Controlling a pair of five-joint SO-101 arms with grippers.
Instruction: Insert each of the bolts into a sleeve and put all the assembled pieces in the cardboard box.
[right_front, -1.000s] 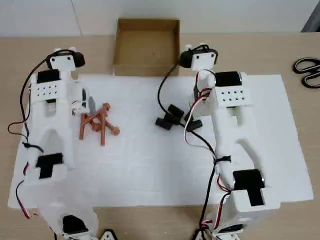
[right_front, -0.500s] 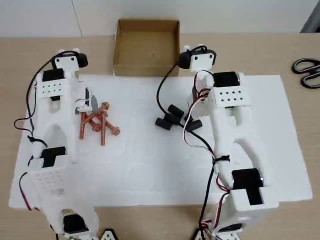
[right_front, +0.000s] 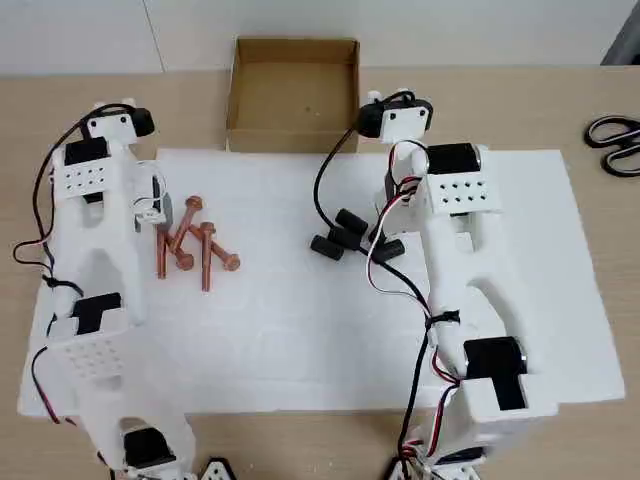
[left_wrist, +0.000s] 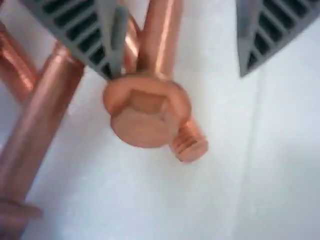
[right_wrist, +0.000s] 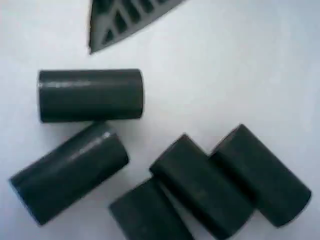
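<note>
Left gripper (left_wrist: 177, 72) hovered over the bolts (right_front: 190, 245)
Its jaws stood apart above the copper pile on the foam (right_front: 300, 330); the right gripper (right_wrist: 120, 20) hung over five black sleeves (right_front: 350, 236), whether apart or together could not be told. The box (right_front: 292, 130) sat at the foam's far edge.

Bare foam sheet (right_front: 290, 330) runs wide between the left arm (right_front: 95, 240) and the right arm (right_front: 465, 250), from its near edge up to the cardboard box (right_front: 293, 95) at its far edge. The bolts (right_front: 206, 255) crowd the left side of that lane. The sleeves (right_front: 348, 237) and a looping black cable (right_front: 320, 190) crowd the right.
</note>
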